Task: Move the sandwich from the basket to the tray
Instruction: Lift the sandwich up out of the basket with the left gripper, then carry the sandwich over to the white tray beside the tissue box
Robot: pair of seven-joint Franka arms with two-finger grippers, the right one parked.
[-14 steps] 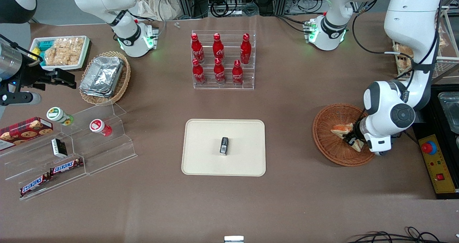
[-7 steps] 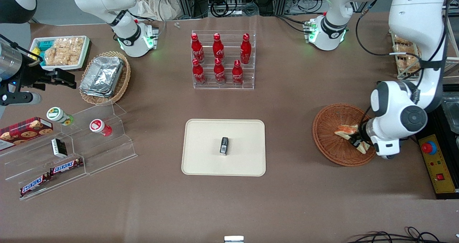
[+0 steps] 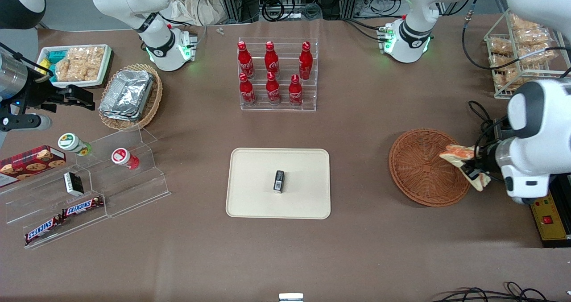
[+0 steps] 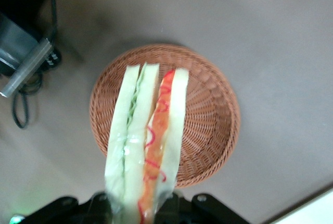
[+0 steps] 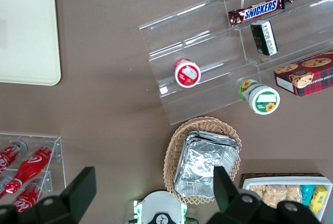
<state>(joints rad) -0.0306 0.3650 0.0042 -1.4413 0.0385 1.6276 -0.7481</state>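
Hand (image 3: pixel 473 171) fingertips hidden under sandwich (image 4: pixel 146 146); small dark item (image 3: pixel 279 180) on tray (image 3: pixel 250 204) unreadable.

Reddish-brown woven basket (image 3: pixel 421 168), cream tray (image 3: pixel 250 190)

Brown table (image 3: pixel 357 248) with tray (image 3: pixel 250 204), basket (image 3: pixel 415 177), bottle rack (image 3: pixel 312 105).

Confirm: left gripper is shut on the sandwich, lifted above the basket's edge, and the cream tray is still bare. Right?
Not quite. The tray is not bare: the front view shows a small dark packet lying near its middle. The rest holds: the gripper is shut on the sandwich, lifted above the edge of the basket, which the left wrist view shows empty below it.
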